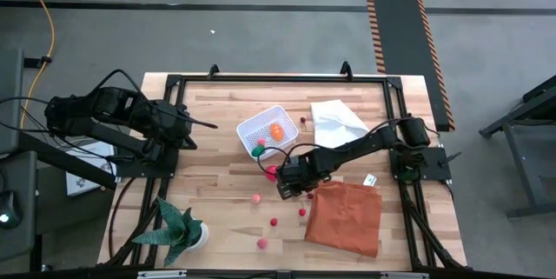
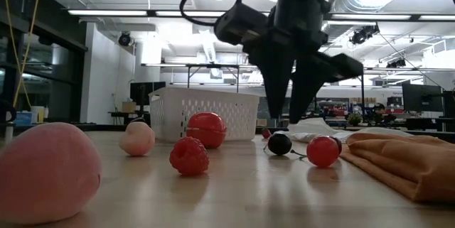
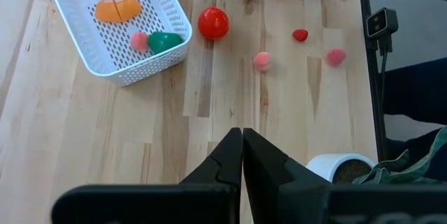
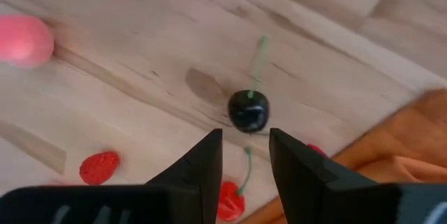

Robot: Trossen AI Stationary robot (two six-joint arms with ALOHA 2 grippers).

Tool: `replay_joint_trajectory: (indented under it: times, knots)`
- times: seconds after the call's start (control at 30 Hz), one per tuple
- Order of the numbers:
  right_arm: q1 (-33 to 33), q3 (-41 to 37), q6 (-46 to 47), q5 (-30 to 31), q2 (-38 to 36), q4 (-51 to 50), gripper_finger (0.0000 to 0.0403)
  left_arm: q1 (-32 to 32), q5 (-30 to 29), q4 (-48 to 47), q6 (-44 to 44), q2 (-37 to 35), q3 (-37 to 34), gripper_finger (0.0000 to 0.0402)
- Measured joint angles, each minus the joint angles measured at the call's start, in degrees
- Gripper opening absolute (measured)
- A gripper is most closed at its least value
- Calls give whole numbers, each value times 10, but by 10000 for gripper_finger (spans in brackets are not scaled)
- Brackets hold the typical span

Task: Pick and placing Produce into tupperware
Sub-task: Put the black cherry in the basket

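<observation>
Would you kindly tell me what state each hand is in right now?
Left hand: closed, holding nothing.
Right hand: open, empty, above the dark cherry.

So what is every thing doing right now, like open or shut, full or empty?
left gripper: shut, empty, hanging back over the table
right gripper: open, empty, above the dark cherry
tupperware: upright, no lid, partly filled
orange piece: in the tupperware
green piece: in the tupperware
red ball: on the table

Wooden table (image 1: 217,140): white tupperware (image 1: 252,130), scattered produce (image 1: 256,198), orange cloth (image 1: 347,218), white cloth (image 1: 337,120), potted plant (image 1: 181,231).
</observation>
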Motion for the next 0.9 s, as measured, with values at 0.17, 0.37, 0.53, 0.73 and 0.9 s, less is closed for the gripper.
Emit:
replay_joint_trajectory:
  times: [0.17,0.37,0.53,0.73,0.9]
  knots:
    - [1,0,-2,-16,18,19,108,0,0,0,0,0,0,3]
    - [2,0,-17,-7,23,31,108,0,0,0,0,0,0,3]
    - [1,0,-39,-5,23,34,113,0,0,0,0,0,0,3]
    - [-1,0,-30,-6,23,64,162,0,0,0,4,0,0,3]
    - [-5,0,-10,-9,23,57,194,0,0,0,11,0,0,3]
